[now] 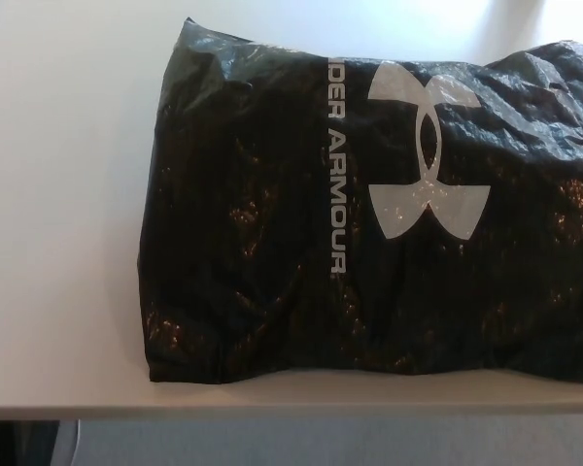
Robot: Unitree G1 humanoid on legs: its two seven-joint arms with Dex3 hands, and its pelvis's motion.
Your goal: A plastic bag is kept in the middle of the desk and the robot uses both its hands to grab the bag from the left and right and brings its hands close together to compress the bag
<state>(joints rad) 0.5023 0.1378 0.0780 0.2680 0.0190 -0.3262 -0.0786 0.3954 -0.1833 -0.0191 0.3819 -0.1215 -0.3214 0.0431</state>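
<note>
**Black bag on the tabletop, neither hand in my view**

From the head camera I see one thing to work with: a black plastic bag (pixel 369 223) lying on a pale tabletop (pixel 58 194). The bag sits right of centre in my picture and runs off the right edge, so I cannot see where its far side ends. Its near edge lies just short of the tabletop's front edge, and its left edge stands well in from the left side, with a broad bare stretch of tabletop beside it.

The bag looks full and puffed rather than flat. Its skin is crinkled and glossy, catching small glints of light across the lower half. Printed on the top face is a large white logo (pixel 428 150) of two interlocking curves, and just to its left the white lettering (pixel 336 165) "UNDER ARMOUR" runs down the picture, its first letters cut by a fold near the top.

I cannot report on either hand: neither the left nor the right shows anywhere in this view, so whether their fingers are spread or closed is not something I can tell. Nothing is touching the bag.

Below the tabletop's front edge I see a strip of grey floor (pixel 321 442) and a dark table leg (pixel 19 442) at lower left.
</note>
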